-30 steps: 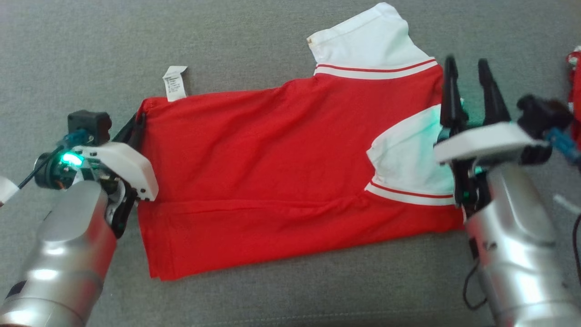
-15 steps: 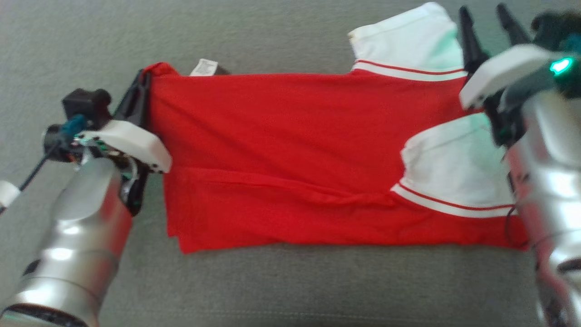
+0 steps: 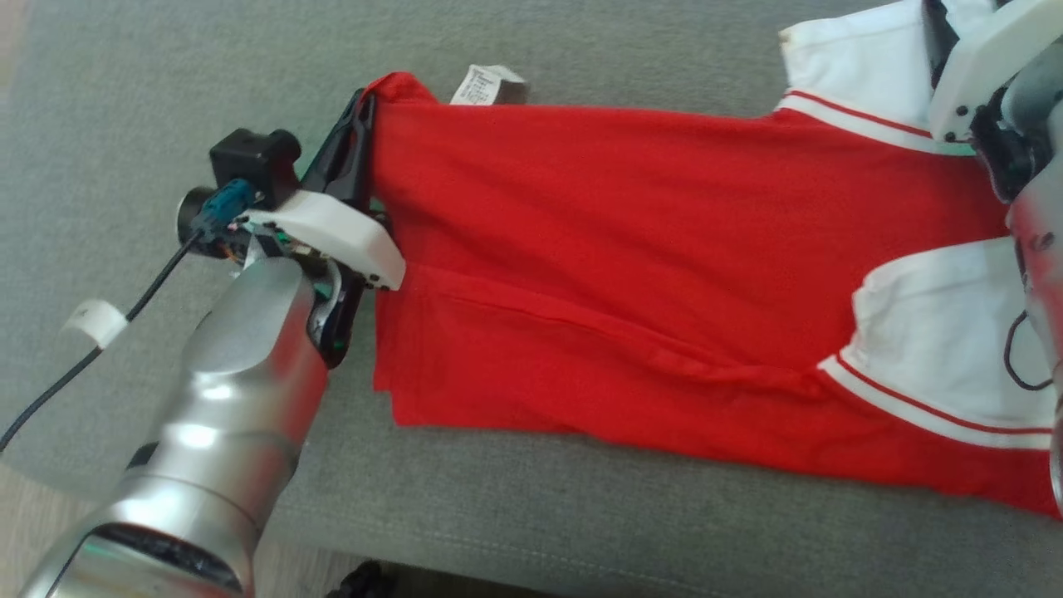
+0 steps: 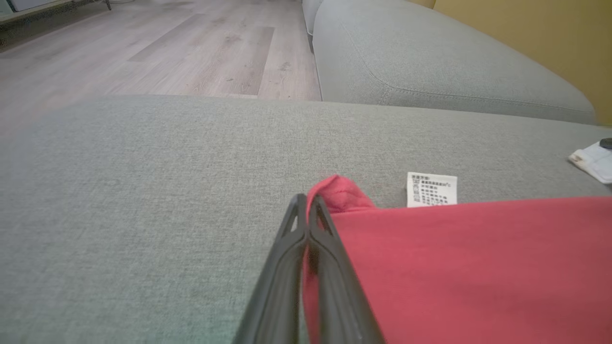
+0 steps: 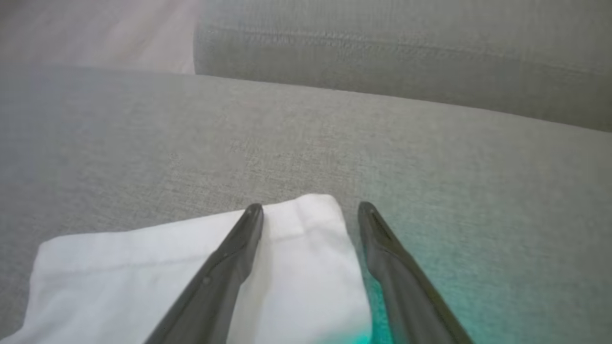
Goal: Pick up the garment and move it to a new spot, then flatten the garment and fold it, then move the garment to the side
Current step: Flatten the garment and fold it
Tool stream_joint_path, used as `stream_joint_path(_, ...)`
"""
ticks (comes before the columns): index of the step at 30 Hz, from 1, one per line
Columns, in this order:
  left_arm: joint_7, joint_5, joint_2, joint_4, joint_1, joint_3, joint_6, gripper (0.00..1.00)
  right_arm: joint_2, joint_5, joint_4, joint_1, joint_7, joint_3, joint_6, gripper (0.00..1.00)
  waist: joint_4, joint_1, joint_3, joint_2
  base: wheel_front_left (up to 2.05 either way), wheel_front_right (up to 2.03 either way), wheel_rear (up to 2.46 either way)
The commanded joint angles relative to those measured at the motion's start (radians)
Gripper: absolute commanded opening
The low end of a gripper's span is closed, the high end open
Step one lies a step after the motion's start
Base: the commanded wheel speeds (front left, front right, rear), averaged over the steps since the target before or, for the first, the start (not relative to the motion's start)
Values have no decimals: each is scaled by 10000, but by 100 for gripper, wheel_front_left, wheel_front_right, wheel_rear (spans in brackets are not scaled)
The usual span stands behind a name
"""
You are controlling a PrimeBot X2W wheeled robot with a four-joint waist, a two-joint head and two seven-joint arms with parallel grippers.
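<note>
- The garment (image 3: 631, 249) lies stretched left to right along the grey cushion (image 3: 166, 83), with a long crease through its near half. It looks only partly flattened.
- The left gripper (image 4: 303, 203) is clenched on the garment's far-left corner, just beside the care label (image 4: 431, 189) — likely anchoring that end so the cloth can be drawn taut.
- The right gripper (image 5: 306, 210) is spread and grasps nothing. Its fingers straddle the far white sleeve (image 5: 287, 267) at the right end — seemingly poised to pinch it for smoothing or folding.
</note>
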Motion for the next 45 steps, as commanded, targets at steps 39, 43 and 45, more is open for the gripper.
stream_joint_path(39, -124, 2544, -44, -3302, 5173, 4357, 476, 0, 1510, 2644, -4050, 6251, -4042, -886, 35, 0, -1792, -2, -2825, 0, 0, 0, 0)
stream_joint_path(43, -124, 2730, -268, -3177, 5757, 4612, 443, 16, 1626, 3167, -4357, 7284, -4042, -818, 35, 0, -1936, -2, -3070, 0, 0, 0, 0)
stream_joint_path(45, -124, 2839, -349, -3088, 6009, 4753, 552, 100, 1686, 3230, -4427, 7543, -4042, -867, 35, 100, -2007, -2, -3185, 0, 0, 0, 0)
